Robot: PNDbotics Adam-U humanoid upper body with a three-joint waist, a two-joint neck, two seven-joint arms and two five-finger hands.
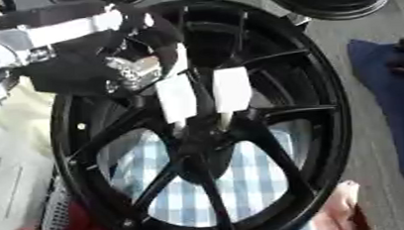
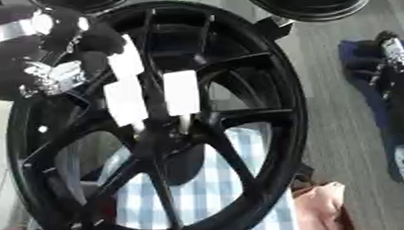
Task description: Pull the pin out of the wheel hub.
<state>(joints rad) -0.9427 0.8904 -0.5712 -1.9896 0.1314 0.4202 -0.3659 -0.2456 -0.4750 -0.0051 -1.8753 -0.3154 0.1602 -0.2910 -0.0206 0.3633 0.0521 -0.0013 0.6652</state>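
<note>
Two white blocks on pins stand side by side over the middle of the wheel [image 1: 326,105], the pins at the hub [image 1: 208,136]. They look nearly straight, with a narrow gap between them. We judge this to be the grasping step: the hand is beside the left white block and the pin is not yet drawn clear. Next we need to close the fingertips on the pin and draw it straight along its own axis, away from the hub, without snagging a spoke. Our left arm comes in from the upper left, wrist above the rim, palm turned down toward the wheel. The right hand [image 2: 393,62] shows only dimly at the right edge, over a blue cloth [image 1: 377,78], well apart from the wheel.
</note>
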